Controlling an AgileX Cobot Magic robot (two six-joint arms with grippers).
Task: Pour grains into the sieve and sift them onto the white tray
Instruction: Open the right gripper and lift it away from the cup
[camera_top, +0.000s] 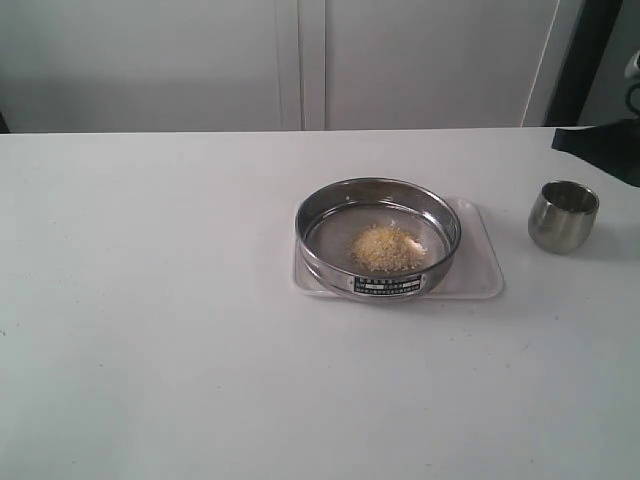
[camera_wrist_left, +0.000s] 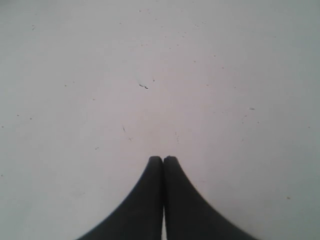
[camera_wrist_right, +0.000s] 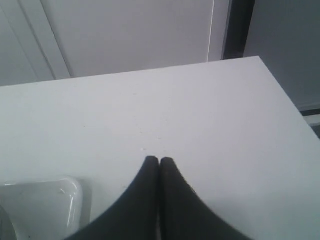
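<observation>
Sieve (camera_top: 340, 272) sat inside the white tray (camera_top: 480, 272), a little right of the middle of the white table (camera_top: 150, 320). The tray's rim showed past the sieve at right and front. The sieve's black-and-white label (camera_top: 388, 286) faced the exterior camera.

Grains (camera_top: 388, 247) lay in one small yellowish heap on the mesh, near its centre. Could not tell whether any lay on the tray beneath.

A small steel cup (camera_top: 563, 215) stood upright on the table, right of the tray and apart from it. Its inside was shiny steel near the rim, but too dark below to read whether it held anything.

Left gripper (camera_wrist_left: 163, 159): jaws pressed tip to tip, holding nothing, over bare speckled tabletop.

Right gripper (camera_wrist_right: 159, 160): jaws likewise closed and empty, above the table. A corner of the tray showed in its wrist view.
</observation>
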